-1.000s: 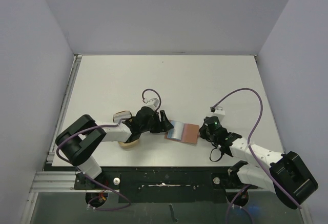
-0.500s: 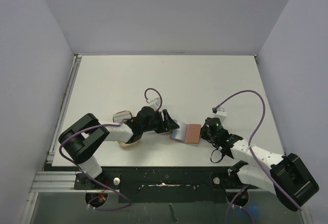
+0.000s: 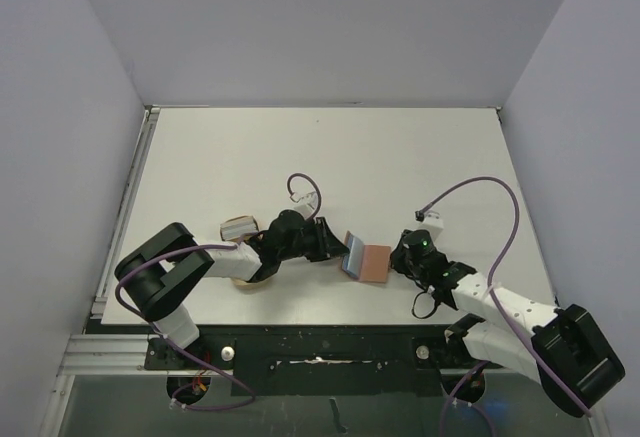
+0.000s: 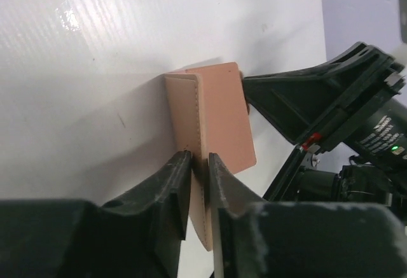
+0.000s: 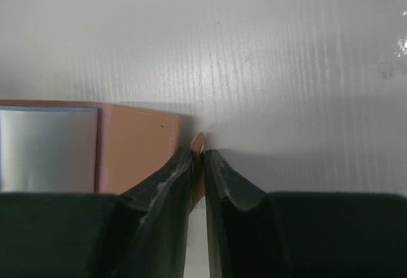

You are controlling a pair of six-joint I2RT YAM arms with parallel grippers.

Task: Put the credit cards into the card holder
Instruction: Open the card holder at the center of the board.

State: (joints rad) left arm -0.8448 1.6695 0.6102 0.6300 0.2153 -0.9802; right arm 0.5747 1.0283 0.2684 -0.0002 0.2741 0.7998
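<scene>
The reddish-brown card holder (image 3: 373, 260) lies between my two grippers near the table's front middle. Its left flap (image 4: 191, 119) stands raised on edge, pinched between the fingers of my left gripper (image 4: 198, 161), which is shut on it. Silvery light-blue plastic card (image 3: 354, 254) sleeves show inside the holder, also seen in the right wrist view (image 5: 48, 147). My right gripper (image 5: 198, 152) holds the holder's small closing tab (image 5: 198, 142) between its narrow jaws at the holder's right edge (image 5: 137, 151). No credit cards are clearly in view.
A pale tan case with a rounded end (image 3: 247, 276) lies partly under the left arm. A small tan and grey object (image 3: 237, 225) sits just behind it. Purple cables (image 3: 480, 182) loop above both wrists. The table's front edge (image 3: 320, 322) is close below the holder.
My left gripper moved right and closed on the holder's left flap, which went from lying flat to standing up. The holder now looks narrower from above. The right arm barely shifted.
</scene>
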